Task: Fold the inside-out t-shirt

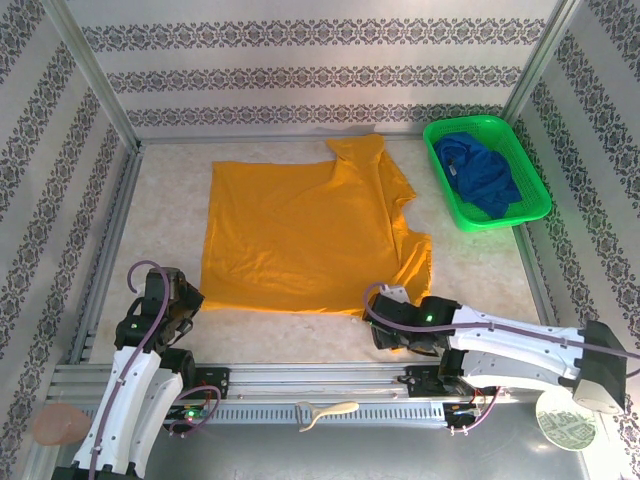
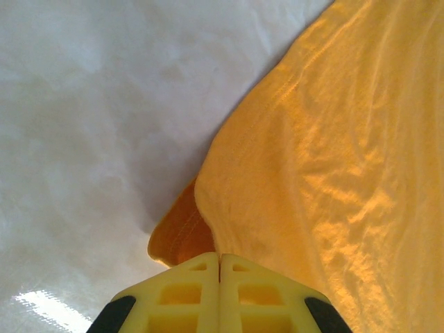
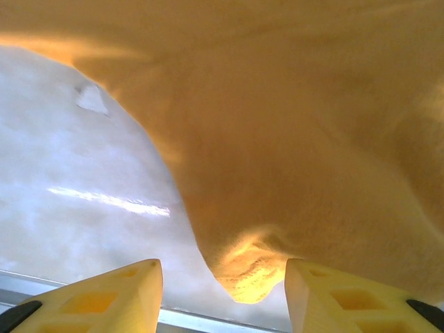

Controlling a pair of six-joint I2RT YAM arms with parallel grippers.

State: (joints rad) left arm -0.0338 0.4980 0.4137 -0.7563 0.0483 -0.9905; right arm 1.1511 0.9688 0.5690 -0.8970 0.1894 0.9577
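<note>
Left wrist, left tool pinching t-shirt corner

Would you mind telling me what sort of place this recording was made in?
Probably a lab test cell staged as a laundry corner: aluminium framing holds patterned wallpaper panels around a table, with a green basket of clothes beside the orange t-shirt.

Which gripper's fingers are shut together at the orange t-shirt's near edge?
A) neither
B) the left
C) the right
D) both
B: the left gripper is closed on the t-shirt corner, while the right gripper stands open around the cloth.
</note>
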